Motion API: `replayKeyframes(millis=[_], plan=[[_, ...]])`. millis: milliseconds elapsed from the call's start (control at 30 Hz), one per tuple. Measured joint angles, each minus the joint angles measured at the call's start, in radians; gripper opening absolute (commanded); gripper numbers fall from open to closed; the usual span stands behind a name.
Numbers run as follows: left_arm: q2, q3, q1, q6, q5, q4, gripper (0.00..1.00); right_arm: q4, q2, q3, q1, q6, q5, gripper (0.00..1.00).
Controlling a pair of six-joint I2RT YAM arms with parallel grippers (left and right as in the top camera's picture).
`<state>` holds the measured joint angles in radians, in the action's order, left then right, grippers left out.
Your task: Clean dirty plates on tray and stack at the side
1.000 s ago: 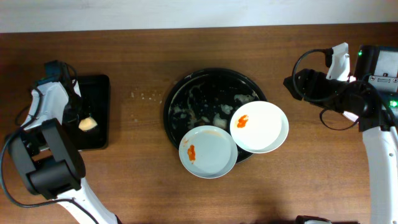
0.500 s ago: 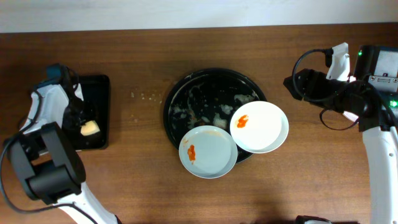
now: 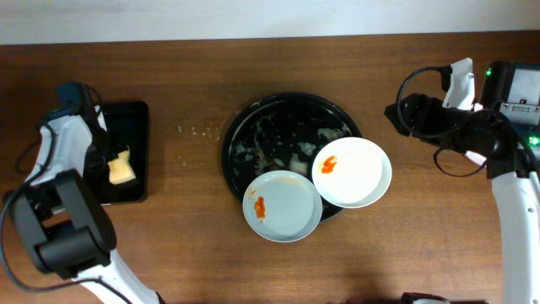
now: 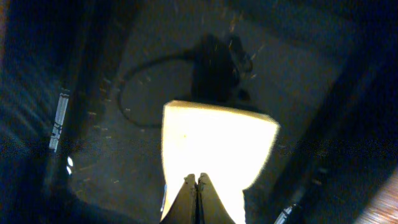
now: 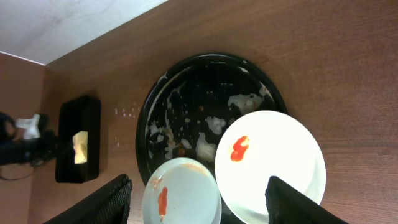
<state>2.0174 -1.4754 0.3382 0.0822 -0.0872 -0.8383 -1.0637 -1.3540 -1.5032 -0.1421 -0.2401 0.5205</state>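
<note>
The large round black tray (image 3: 232, 127) sits mid-table, smeared with pale residue. Two plates show, both overhanging its front rim: a pale-blue plate (image 3: 283, 205) and a white plate (image 3: 353, 172), each with an orange-red smear. A third plate is not in view. My left gripper (image 4: 198, 177) is over the small rectangular tray, its fingers closed, right by a yellow sponge (image 4: 217, 143). My right gripper (image 5: 196, 186) is part open and empty, high above both plates. The right wrist view shows the tray (image 5: 146, 124), the pale-blue plate (image 5: 183, 196) and the white plate (image 5: 273, 165).
The small rectangular black tray (image 3: 135, 118) lies at the far left with the sponge (image 3: 121, 169) in it. Pale specks (image 3: 194, 129) dot the wood between the two trays. The right arm (image 3: 439, 118) hangs over the table's right side.
The left wrist dipped toward the front of the small tray, then came back. The sponge shifted with it and now shows a larger face. The right arm and the plates have not moved.
</note>
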Motion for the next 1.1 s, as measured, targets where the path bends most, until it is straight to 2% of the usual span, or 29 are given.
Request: replayKeyframes(millis=[267, 567, 867, 1100], plan=[[0.086, 0.002, 0.0, 0.0, -0.042, 0.035, 0.0, 0.0, 0.0, 0.0, 0.0, 0.0, 0.0, 0.7], [0.099, -0.052, 0.0, 0.0, -0.018, -0.053, 0.0, 0.0, 0.0, 0.0, 0.0, 0.0, 0.0, 0.7], [-0.023, -0.059, 0.002, 0.006, 0.005, -0.134, 0.02, 0.0, 0.0, 0.0, 0.0, 0.0, 0.0, 0.7], [-0.028, -0.048, 0.032, 0.054, -0.019, -0.128, 0.02, 0.0, 0.0, 0.0, 0.0, 0.001, 0.0, 0.7]])
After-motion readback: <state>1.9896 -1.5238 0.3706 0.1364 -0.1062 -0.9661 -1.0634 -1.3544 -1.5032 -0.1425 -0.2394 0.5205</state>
